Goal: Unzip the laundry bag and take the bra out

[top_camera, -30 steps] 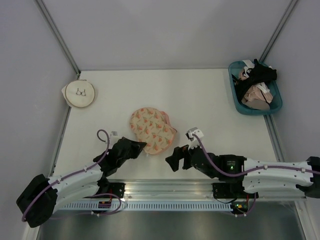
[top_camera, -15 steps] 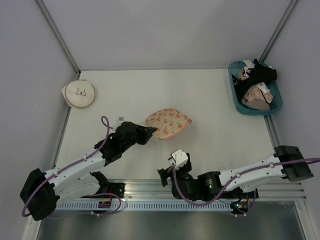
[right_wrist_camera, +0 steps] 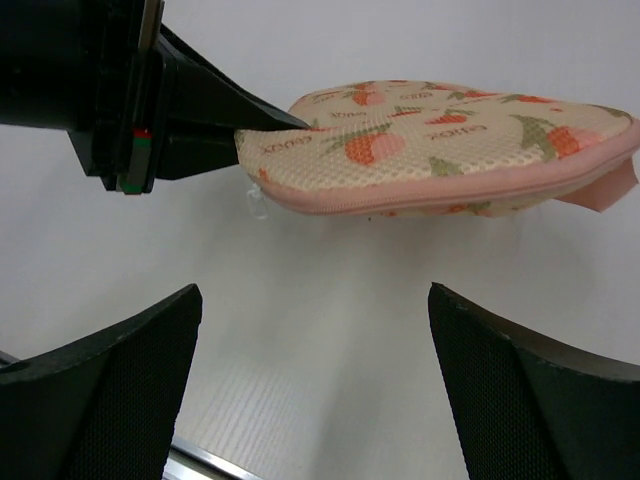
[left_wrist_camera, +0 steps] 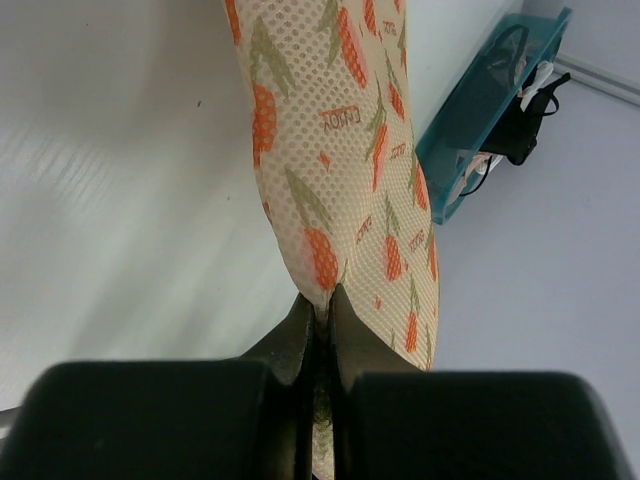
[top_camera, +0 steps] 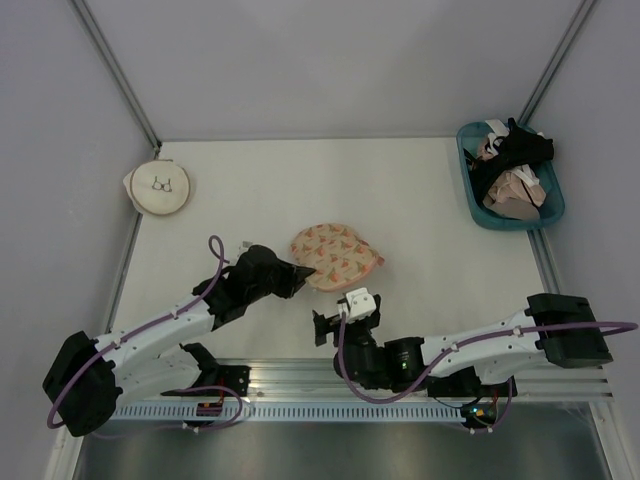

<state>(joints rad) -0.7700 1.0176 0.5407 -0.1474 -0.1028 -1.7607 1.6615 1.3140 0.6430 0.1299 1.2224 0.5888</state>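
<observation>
The laundry bag (top_camera: 337,255), a flat oval peach mesh pouch with orange printed shapes and a pink zipper rim, is held up off the middle of the table. My left gripper (top_camera: 303,268) is shut on the bag's left edge; in the left wrist view the fabric (left_wrist_camera: 345,150) is pinched between the fingers. My right gripper (top_camera: 322,327) is open and empty, raised and just in front of the bag. In the right wrist view the bag (right_wrist_camera: 450,145) hangs above and ahead of the wide-open fingers (right_wrist_camera: 110,385). The zipper looks closed. The bra is hidden.
A round cream pouch with a bra drawing (top_camera: 160,187) lies at the far left. A teal basket (top_camera: 477,205) holding black and beige-pink garments stands at the far right. The metal rail (top_camera: 330,385) runs along the near edge.
My left gripper lifted the bag off the table and carried it slightly right. My right arm pulled back, then turned its open gripper toward the bag's underside.
</observation>
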